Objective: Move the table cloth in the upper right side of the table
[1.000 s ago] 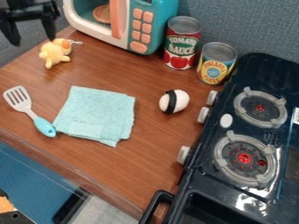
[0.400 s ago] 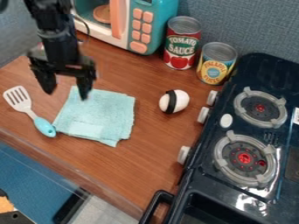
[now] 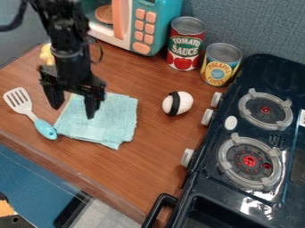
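Plainly, the gripper (image 3: 74,103) hung with its fingers apart, the light-blue cloth (image 3: 107,121) spread beneath it and out to its right, the spatula (image 3: 30,114) lying to its left.

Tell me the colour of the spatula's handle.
Light blue, seen best in the camera view.

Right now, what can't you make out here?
In the camera view:
Light-blue cloth: far edge, partly behind the black robot hand.
Small yellow toy: partly hidden behind the black arm.
Teal toy microwave: top, cut off by the upper edge.
Dark toy stove: right side, cut off by the frame.
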### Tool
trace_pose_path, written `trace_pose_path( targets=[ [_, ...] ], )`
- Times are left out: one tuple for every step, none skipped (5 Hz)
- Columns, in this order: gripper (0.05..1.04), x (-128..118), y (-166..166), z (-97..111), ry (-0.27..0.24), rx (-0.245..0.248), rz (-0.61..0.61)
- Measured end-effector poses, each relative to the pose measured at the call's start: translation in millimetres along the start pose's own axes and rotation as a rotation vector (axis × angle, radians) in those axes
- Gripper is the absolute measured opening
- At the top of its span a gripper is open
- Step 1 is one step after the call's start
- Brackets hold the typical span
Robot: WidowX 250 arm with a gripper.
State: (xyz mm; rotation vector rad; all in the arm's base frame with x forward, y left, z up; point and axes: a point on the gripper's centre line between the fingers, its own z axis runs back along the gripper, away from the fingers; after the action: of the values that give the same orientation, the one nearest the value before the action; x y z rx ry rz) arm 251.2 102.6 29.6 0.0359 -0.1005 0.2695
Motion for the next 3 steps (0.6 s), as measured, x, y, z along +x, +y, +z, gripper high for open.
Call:
trace_pose_path(
  targets=[
    [1.0, -0.5, -8.5, -16.6, 0.031, 0.02, -0.025],
    [1.001, 16.8, -10.3, -24.8, 0.024, 0.064, -0.025],
    [1.001, 36.5, -7.1, -27.9, 0.024, 0.084, 0.006]
  ],
)
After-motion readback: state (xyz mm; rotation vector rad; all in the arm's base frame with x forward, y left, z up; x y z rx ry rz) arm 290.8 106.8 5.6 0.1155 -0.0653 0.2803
